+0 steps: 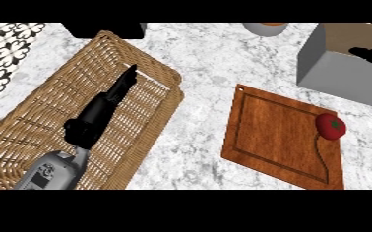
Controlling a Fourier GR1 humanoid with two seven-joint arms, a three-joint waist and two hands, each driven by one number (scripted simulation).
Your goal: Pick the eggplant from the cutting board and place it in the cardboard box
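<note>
The left robot hand (102, 109) hangs over a wicker basket (156, 123), fingers straight. On the marble counter (203, 59), a tomato (331, 126) sits at the wooden cutting board's (280, 132) right edge, near a grey box (330, 71).

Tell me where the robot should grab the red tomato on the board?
Probably round its wide middle, coming down from above. The tomato is a smooth ball with no handle, sitting at the cutting board's right edge, free on every side.

Bare marble counter (203, 64) lies open between wicker basket (156, 123) and cutting board (280, 132); a grey box (330, 73) stands beyond.
</note>
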